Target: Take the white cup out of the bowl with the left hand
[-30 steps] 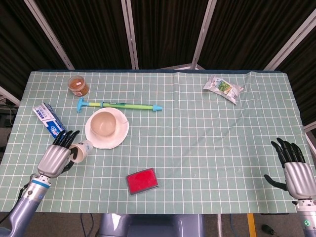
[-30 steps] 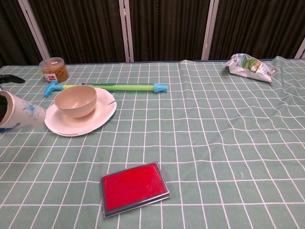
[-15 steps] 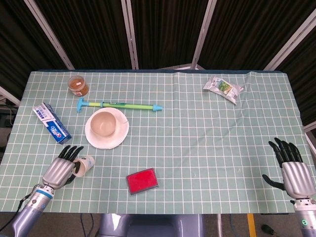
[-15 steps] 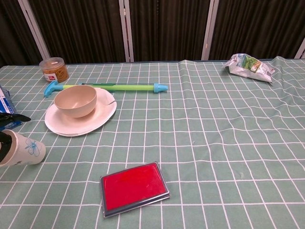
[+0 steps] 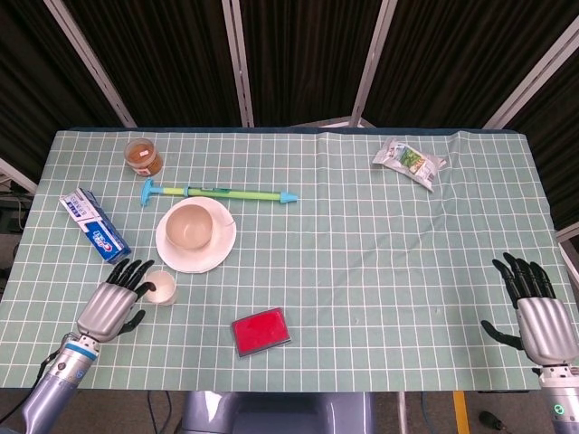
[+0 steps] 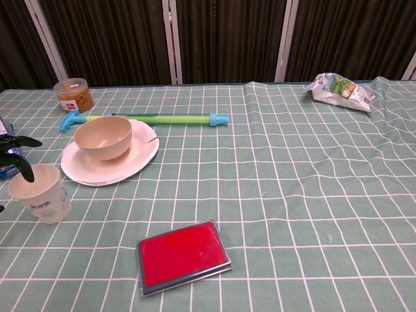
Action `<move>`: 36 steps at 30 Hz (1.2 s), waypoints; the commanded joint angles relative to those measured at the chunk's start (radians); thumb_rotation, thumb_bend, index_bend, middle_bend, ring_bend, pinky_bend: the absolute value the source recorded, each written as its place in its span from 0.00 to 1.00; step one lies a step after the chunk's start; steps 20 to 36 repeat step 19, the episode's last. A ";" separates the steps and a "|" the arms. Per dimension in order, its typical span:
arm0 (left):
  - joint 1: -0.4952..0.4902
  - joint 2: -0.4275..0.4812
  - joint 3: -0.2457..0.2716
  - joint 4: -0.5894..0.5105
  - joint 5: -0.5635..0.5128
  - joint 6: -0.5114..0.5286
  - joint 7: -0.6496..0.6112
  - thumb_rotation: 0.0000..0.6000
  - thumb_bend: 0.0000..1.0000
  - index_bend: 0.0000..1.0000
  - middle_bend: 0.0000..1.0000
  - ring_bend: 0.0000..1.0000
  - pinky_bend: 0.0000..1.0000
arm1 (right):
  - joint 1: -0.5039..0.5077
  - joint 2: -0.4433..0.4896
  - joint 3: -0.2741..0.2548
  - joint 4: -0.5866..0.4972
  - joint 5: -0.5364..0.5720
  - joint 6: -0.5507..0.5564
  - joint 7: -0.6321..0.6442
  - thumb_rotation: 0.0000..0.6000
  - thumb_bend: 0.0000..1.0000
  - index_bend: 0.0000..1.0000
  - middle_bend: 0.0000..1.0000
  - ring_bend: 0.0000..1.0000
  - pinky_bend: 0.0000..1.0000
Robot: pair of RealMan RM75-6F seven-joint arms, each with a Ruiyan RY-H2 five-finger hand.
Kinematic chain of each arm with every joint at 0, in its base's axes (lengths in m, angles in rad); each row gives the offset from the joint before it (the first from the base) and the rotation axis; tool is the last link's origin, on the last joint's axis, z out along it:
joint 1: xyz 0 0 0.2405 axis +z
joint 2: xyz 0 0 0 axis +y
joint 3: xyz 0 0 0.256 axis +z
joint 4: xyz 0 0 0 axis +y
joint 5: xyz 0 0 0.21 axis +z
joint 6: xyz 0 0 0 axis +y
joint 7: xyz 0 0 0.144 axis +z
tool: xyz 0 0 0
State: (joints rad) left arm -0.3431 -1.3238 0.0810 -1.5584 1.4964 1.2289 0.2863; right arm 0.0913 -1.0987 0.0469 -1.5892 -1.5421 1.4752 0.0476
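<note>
The white cup (image 5: 161, 287) (image 6: 42, 193) stands upright on the tablecloth, below and left of the plate. The beige bowl (image 5: 192, 226) (image 6: 103, 136) sits empty on the white plate (image 5: 195, 260) (image 6: 140, 159). My left hand (image 5: 113, 303) lies just left of the cup with its fingers spread. In the chest view only its dark fingertips (image 6: 19, 140) show at the left edge, one reaching the cup's rim without closing round it. My right hand (image 5: 540, 307) hovers open at the table's near right edge, out of the chest view.
A toothpaste box (image 5: 93, 225) (image 6: 5, 170) lies left of the plate. Behind the plate are a green and blue syringe toy (image 5: 217, 193) (image 6: 149, 119) and a brown jar (image 5: 143, 155) (image 6: 73, 94). A red case (image 5: 261, 331) (image 6: 183, 255) lies near the front; a snack bag (image 5: 409, 161) (image 6: 339, 91) at far right.
The cup, held tilted on its side by my left hand, came down toward the front and now stands upright on the cloth. The fingers have spread off it. The right hand has barely moved.
</note>
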 commanded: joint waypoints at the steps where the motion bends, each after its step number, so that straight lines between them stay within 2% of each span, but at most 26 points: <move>1: 0.011 0.018 -0.003 -0.024 0.007 0.021 -0.017 1.00 0.41 0.22 0.00 0.00 0.00 | 0.000 0.000 -0.001 0.000 0.000 -0.001 -0.002 1.00 0.09 0.06 0.00 0.00 0.00; 6: 0.053 0.037 -0.011 -0.039 0.022 0.103 -0.055 1.00 0.41 0.13 0.00 0.00 0.00 | 0.002 -0.003 -0.001 0.003 0.003 -0.007 -0.006 1.00 0.09 0.06 0.00 0.00 0.00; 8: 0.099 0.041 -0.025 -0.036 0.030 0.200 -0.070 1.00 0.39 0.10 0.00 0.00 0.00 | 0.003 -0.004 0.000 0.007 0.005 -0.008 -0.007 1.00 0.09 0.06 0.00 0.00 0.00; 11: 0.175 0.050 -0.034 -0.014 0.042 0.341 -0.041 1.00 0.31 0.02 0.00 0.00 0.00 | 0.004 -0.010 0.004 0.012 0.001 0.000 -0.011 1.00 0.09 0.06 0.00 0.00 0.00; 14: 0.208 0.048 -0.036 0.011 0.045 0.388 -0.039 1.00 0.23 0.00 0.00 0.00 0.00 | 0.004 -0.013 0.004 0.013 -0.004 0.004 -0.013 1.00 0.09 0.06 0.00 0.00 0.00; 17: 0.228 0.055 -0.039 0.017 0.038 0.405 -0.066 1.00 0.18 0.00 0.00 0.00 0.00 | 0.004 -0.014 0.003 0.014 -0.006 0.004 -0.019 1.00 0.09 0.05 0.00 0.00 0.00; 36: 0.239 0.063 -0.040 0.021 0.035 0.411 -0.089 1.00 0.18 0.00 0.00 0.00 0.00 | 0.004 -0.017 0.002 0.015 -0.007 0.003 -0.026 1.00 0.09 0.06 0.00 0.00 0.00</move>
